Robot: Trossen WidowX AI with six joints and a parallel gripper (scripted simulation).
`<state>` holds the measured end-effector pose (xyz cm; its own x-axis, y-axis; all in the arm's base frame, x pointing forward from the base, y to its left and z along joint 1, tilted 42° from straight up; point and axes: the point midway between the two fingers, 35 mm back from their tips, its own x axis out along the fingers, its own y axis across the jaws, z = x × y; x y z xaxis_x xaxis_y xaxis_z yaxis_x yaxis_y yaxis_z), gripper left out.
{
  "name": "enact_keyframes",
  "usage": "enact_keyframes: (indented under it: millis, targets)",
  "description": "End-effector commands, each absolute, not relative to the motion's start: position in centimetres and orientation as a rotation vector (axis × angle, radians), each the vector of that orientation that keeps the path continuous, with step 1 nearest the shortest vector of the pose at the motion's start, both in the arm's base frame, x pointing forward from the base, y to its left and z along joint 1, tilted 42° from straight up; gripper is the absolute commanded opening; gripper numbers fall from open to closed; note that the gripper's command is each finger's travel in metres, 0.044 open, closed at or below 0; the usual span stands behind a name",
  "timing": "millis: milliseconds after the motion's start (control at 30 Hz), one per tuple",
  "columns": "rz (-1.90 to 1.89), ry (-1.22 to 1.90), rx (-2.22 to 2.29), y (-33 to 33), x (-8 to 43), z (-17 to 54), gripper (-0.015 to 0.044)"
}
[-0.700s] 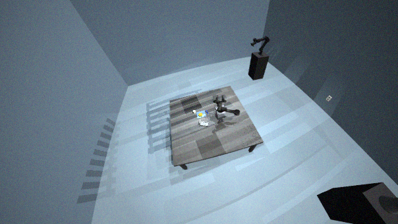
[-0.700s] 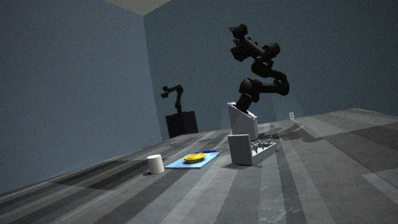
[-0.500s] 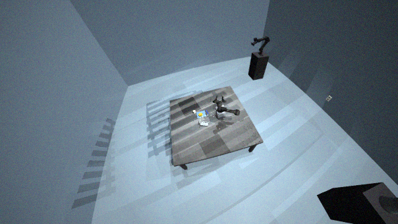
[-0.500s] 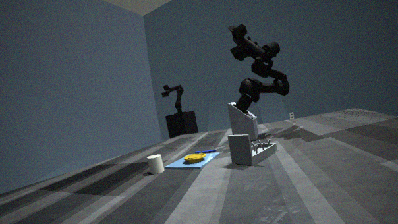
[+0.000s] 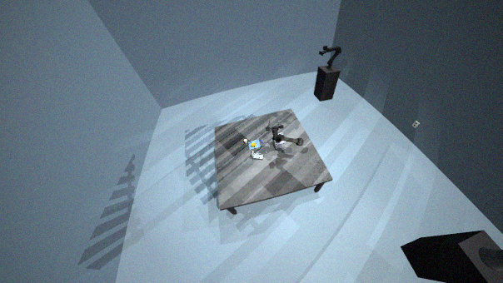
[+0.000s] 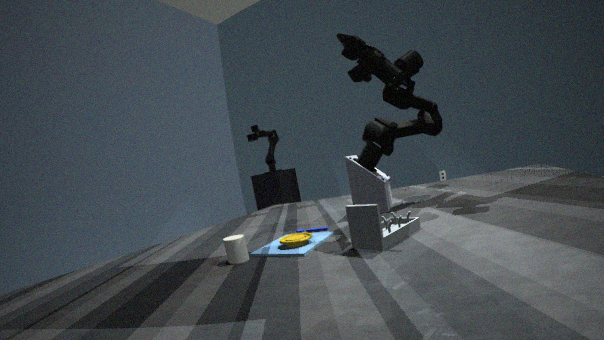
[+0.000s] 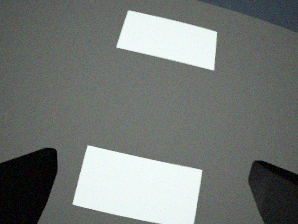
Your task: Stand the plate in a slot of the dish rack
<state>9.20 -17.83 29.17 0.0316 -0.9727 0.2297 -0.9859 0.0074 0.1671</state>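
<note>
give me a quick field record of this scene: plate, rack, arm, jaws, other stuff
plate: yellow plate lying flat on blue mat, untouched
rack: dish rack on the table, right of the mat, no plate in it
arm: raised high above the rack, gripper pointing up and away
jaws: open, holding nothing
other: white cup left of the mat; blue pen at the mat's far edge
</note>
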Motion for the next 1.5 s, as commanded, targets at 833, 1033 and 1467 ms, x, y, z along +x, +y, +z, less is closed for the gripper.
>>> enact_keyframes:
  millis: [833,1033,1467]
  targets:
    - [-0.711,-1.201,1.648,-19.7,19.5,28.6,0.04]
    - [-0.813,-1.015,1.554,-20.0,21.6,27.7,0.04]
    - [-0.968,-0.598,1.341,-20.4,25.7,25.0,0.04]
